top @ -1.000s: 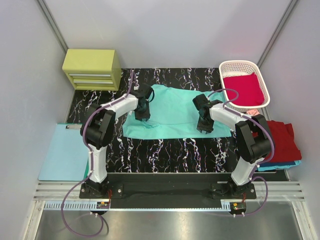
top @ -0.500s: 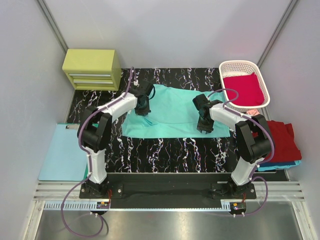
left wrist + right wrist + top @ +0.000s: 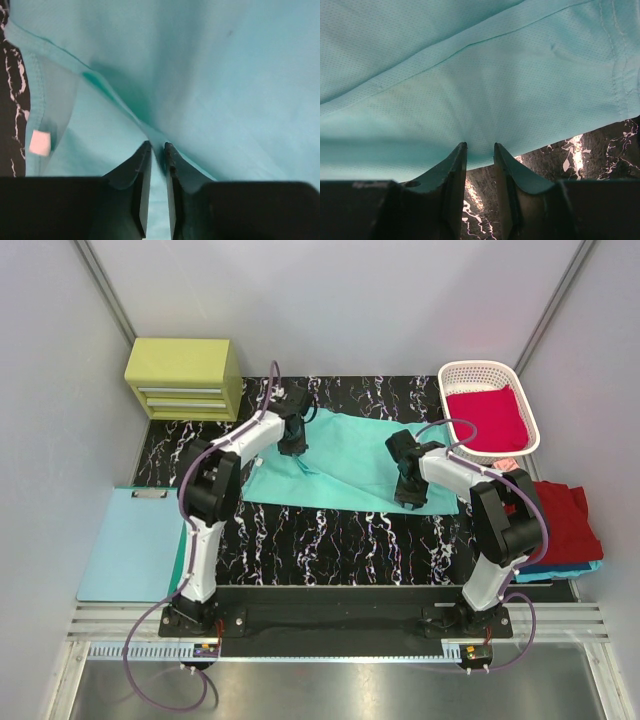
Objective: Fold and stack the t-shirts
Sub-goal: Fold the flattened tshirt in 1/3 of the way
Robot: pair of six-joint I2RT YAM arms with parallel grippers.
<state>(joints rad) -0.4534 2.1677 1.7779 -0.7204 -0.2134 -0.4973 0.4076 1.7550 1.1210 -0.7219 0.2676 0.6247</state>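
A mint-teal t-shirt (image 3: 350, 460) lies spread on the black marbled table (image 3: 330, 540). My left gripper (image 3: 291, 447) is at the shirt's left part, shut on a raised ridge of the teal cloth (image 3: 210, 75), which runs into its fingertips (image 3: 157, 146). My right gripper (image 3: 408, 497) is at the shirt's front right hem, jaws part open with the hem (image 3: 485, 100) at the tips (image 3: 480, 145), not yet held, and the table showing below. A crimson shirt (image 3: 487, 418) lies in the basket. A dark red shirt (image 3: 562, 520) lies on a blue one (image 3: 560, 568) at the right.
A white lattice basket (image 3: 490, 367) stands at the back right. A yellow-green drawer box (image 3: 185, 375) stands at the back left. A pale blue clipboard (image 3: 125, 545) lies left of the table. Grey walls close in both sides.
My left gripper has moved toward the back of the table, drawing the shirt's left part with it. The right gripper has stayed in place.
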